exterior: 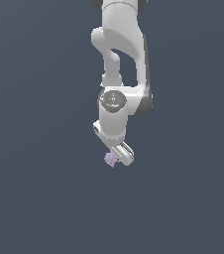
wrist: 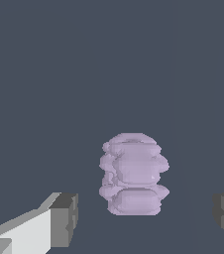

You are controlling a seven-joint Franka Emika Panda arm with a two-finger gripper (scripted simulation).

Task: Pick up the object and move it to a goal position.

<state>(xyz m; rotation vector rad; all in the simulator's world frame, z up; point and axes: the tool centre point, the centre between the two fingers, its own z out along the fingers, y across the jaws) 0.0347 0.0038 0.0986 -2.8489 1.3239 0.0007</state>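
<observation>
The white arm hangs straight down with its gripper (exterior: 118, 158) low over the lumpy lilac object (exterior: 110, 159), and in the wrist view that object (wrist: 133, 173) lies mostly ahead of the gap between the two dark finger pads (wrist: 64, 219), clear of both. So the jaws stand open and hold nothing, and must, I would say, still go down to it before closing. Everything around is one flat slate-grey expanse; no tabletop edge, wall or goal marker shows.

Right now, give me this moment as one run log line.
phase: pre-grasp | gripper: open, fingers still above and short of object, gaps visible | object: lilac lump, not gripped | arm: lowered over it
</observation>
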